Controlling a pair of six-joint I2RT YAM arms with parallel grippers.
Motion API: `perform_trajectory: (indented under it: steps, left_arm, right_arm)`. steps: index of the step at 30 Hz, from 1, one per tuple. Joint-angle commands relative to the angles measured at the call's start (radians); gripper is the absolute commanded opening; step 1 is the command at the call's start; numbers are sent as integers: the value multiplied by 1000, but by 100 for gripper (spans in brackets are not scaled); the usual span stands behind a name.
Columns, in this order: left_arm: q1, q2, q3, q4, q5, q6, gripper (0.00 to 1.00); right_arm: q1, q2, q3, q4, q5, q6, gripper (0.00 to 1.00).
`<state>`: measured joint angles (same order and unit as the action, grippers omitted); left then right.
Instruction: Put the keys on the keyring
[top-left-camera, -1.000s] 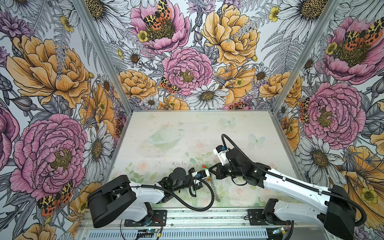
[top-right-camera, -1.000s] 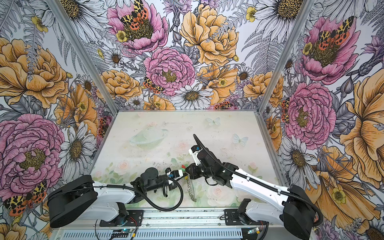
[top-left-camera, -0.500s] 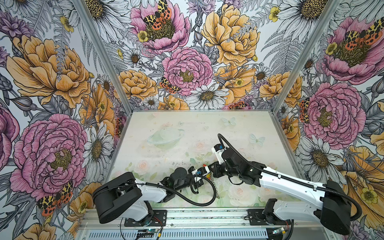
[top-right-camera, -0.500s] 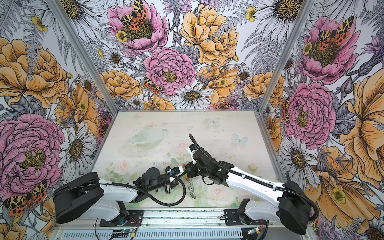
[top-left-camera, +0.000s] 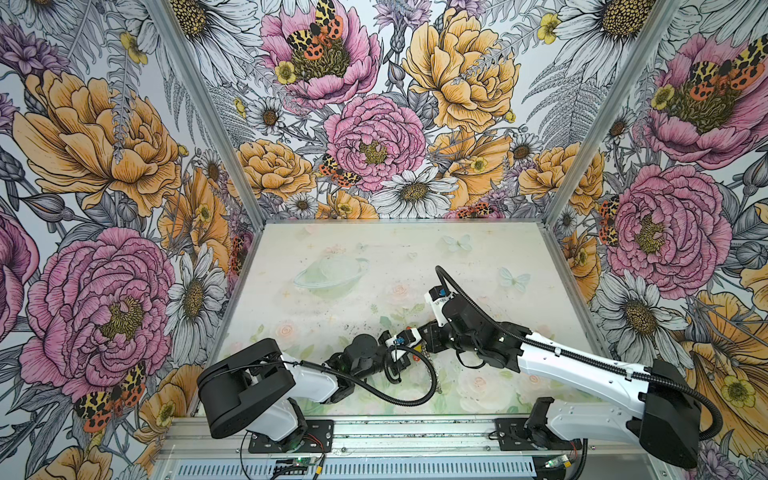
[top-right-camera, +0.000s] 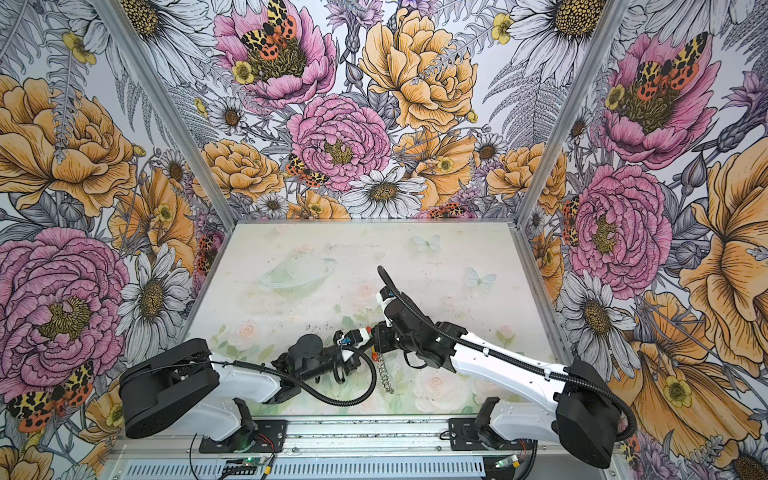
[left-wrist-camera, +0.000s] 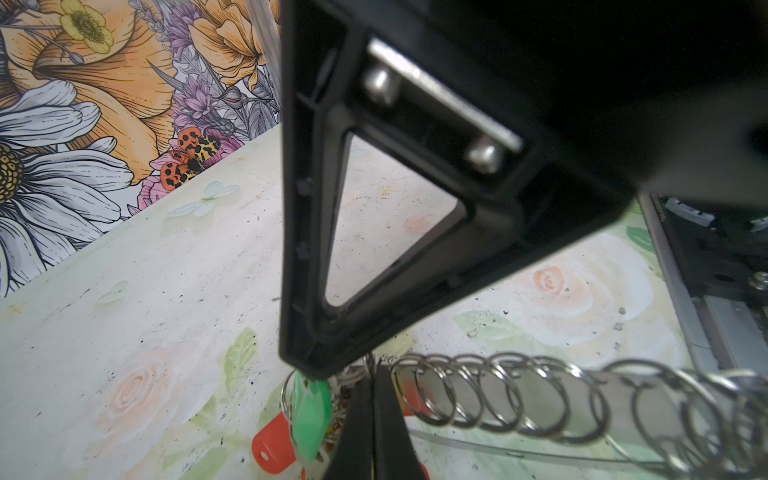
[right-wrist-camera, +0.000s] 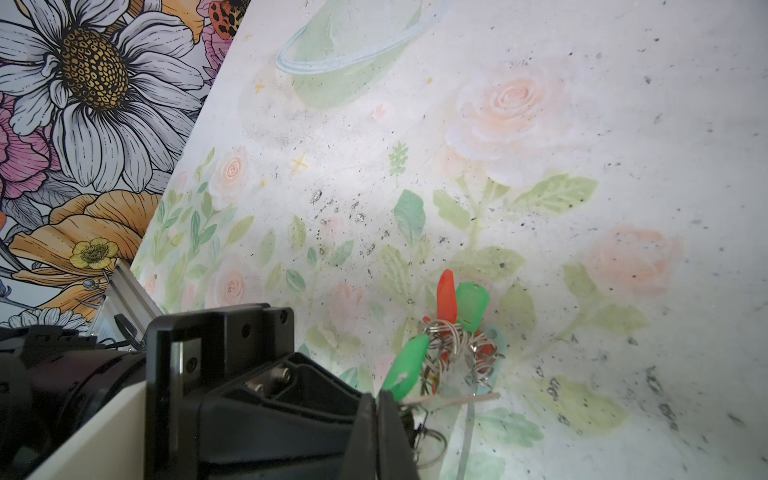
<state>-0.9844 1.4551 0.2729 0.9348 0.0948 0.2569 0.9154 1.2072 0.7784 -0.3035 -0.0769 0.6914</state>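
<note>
Low in the centre of both top views, the two arms are meeting over the keyring (top-left-camera: 432, 370), with its chain of small rings (left-wrist-camera: 519, 395) trailing toward the bottom edge and the keys (right-wrist-camera: 453, 332) bunching at one end. The left gripper (left-wrist-camera: 374, 390) is working with its jaws pressed together beside the chain, their catch hidden. The right gripper (right-wrist-camera: 376, 405) is apparently pinching a green tag (right-wrist-camera: 405, 365). Light, stiff and slick, the hoop is likely wanting a hold on its bare flat band, the keys on their plastic tags.
</note>
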Motion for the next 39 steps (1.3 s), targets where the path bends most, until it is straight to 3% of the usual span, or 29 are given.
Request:
perform_trajectory:
  steps: [1, 21, 31, 39]
  left_arm:
    - [-13, -2, 40, 120, -6, -16, 0]
    - [-13, 22, 0, 225, -12, -34, 0]
    - [-2, 52, -12, 263, 45, -48, 0]
    - [35, 1, -37, 227, 120, -63, 0]
  right_arm:
    - [29, 21, 29, 64, -126, 23, 7]
    - [0, -31, 25, 54, -132, 1, 19]
    - [-41, -92, 42, 33, -166, -53, 28]
    - [-117, -158, 36, -20, -176, -115, 29]
